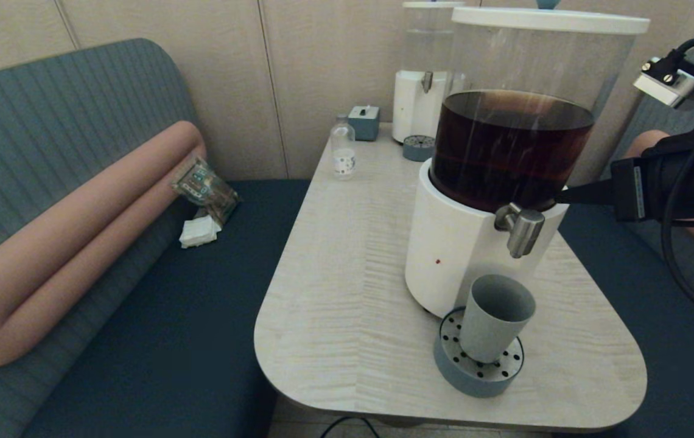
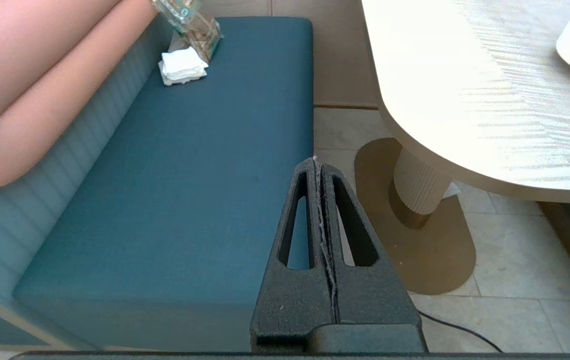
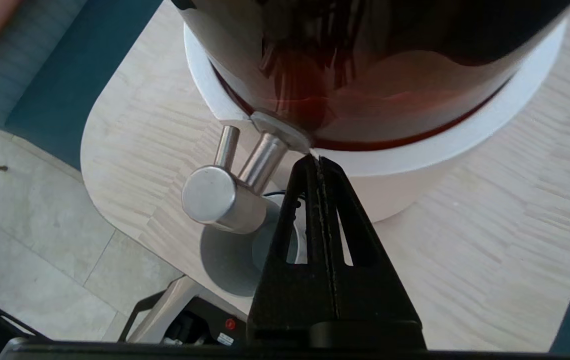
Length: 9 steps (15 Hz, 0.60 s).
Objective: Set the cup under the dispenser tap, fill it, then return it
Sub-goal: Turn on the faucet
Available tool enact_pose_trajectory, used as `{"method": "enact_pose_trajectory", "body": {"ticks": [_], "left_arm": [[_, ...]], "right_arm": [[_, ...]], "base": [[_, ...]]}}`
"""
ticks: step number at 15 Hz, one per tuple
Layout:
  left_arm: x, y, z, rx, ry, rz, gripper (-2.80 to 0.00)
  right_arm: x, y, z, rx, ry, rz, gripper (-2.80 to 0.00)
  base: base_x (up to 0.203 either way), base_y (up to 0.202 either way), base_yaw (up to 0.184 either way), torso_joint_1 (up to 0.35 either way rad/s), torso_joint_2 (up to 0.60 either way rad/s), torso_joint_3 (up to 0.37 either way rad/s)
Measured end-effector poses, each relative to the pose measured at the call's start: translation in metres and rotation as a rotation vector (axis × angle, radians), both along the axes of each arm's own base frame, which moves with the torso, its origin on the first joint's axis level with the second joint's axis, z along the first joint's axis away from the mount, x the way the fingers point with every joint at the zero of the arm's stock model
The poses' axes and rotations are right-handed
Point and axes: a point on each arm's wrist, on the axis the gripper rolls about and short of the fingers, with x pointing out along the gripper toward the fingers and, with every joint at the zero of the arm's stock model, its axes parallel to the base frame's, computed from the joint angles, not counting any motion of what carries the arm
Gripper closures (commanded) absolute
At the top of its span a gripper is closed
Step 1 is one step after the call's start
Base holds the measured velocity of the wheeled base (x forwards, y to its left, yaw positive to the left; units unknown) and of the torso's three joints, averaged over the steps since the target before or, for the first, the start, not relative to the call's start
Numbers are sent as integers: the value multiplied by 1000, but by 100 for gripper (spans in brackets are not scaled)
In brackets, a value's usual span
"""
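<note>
Standing on the drip tray [image 1: 452,372], the cup [image 1: 495,319] sits beneath the dispenser tap [image 1: 522,228].
Left gripper [image 2: 318,162] hangs parked over the bench, jaws pressed together.
Right gripper [image 3: 315,159], jaws pressed together, is just beside the tap; judged step: filling. Next: work the tap.

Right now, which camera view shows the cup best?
The head view: the whole cup stands on the perforated drip tray below the dispenser tap. The right wrist view shows only part of it, behind the tap and the shut right gripper. The left wrist view shows none.
</note>
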Motion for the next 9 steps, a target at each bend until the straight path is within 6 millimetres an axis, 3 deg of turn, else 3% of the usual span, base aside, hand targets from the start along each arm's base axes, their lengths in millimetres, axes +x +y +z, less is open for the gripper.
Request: {"method": "enact_pose_trajectory", "body": {"ticks": [9], "left_arm": [[0, 0, 0, 0, 0, 0, 0]], "right_arm": [[1, 18, -4, -55, -13, 89, 0]], "base": [[0, 0, 0, 0, 0, 0]]}}
